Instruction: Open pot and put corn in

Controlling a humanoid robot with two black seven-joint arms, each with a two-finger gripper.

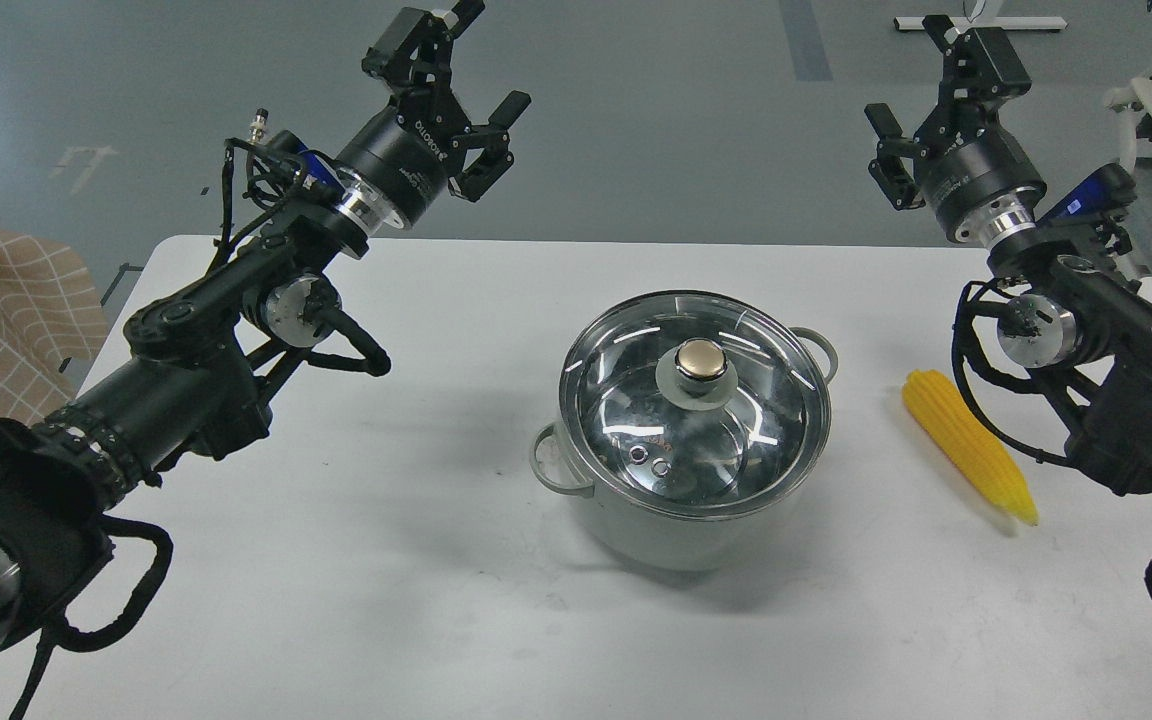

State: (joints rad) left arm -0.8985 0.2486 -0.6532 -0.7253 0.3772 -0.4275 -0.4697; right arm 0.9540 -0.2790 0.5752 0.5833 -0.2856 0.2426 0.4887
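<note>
The pale grey-green pot (656, 535) stands in the middle of the white table, with a loop handle on its left and another at the back right. A round glass lid (636, 420) with a brass-coloured knob (703, 360) sits on it, closed. The yellow corn (968, 443) lies on the table to the right of the pot, its point toward me. My left gripper (481, 60) is open and empty, raised high beyond the table's far left. My right gripper (921, 70) is open and empty, raised high at the far right, above and behind the corn.
The white table (386, 560) has its far edge just below both grippers. A beige checked cloth (6, 310) lies off the table's left edge. Grey floor lies beyond, with a white stand (981, 22) and chair parts (1151, 105) at the top right.
</note>
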